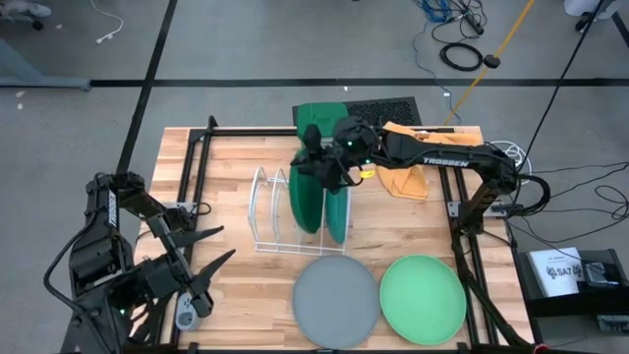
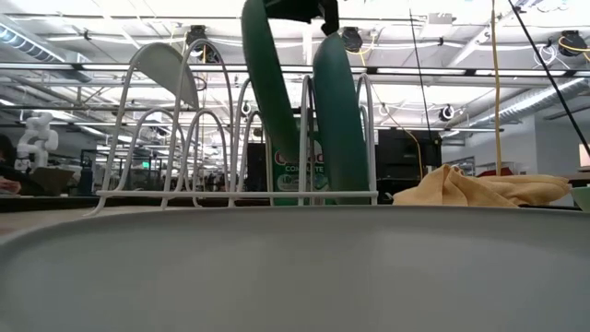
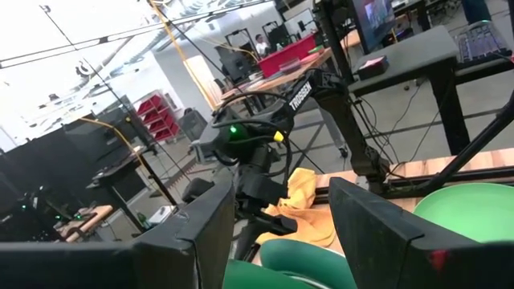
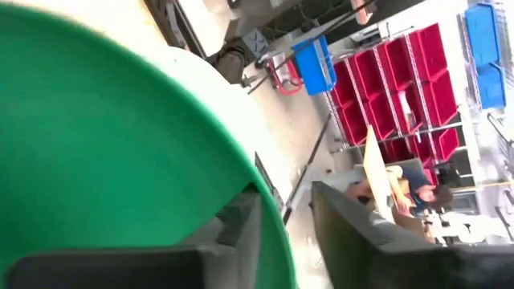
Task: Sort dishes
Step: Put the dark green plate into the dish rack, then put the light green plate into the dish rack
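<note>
Right gripper (image 1: 316,162) above white wire rack (image 1: 273,211), fingers parting off a dark green plate (image 2: 265,92) standing on edge in its slots. Grey plate (image 1: 335,300), green plate (image 1: 423,298) flat at six o'clock, awaiting racking. Left gripper (image 1: 211,261) idle, half open, eight o'clock.

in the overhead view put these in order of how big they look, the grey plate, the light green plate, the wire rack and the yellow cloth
1. Grey plate and light green plate: they look alike in size, so no ranking between them.
2. Wire rack: its footprint looks close to a plate's, so this place is unsure.
3. Yellow cloth: smallest, though partly under the right arm.
</note>
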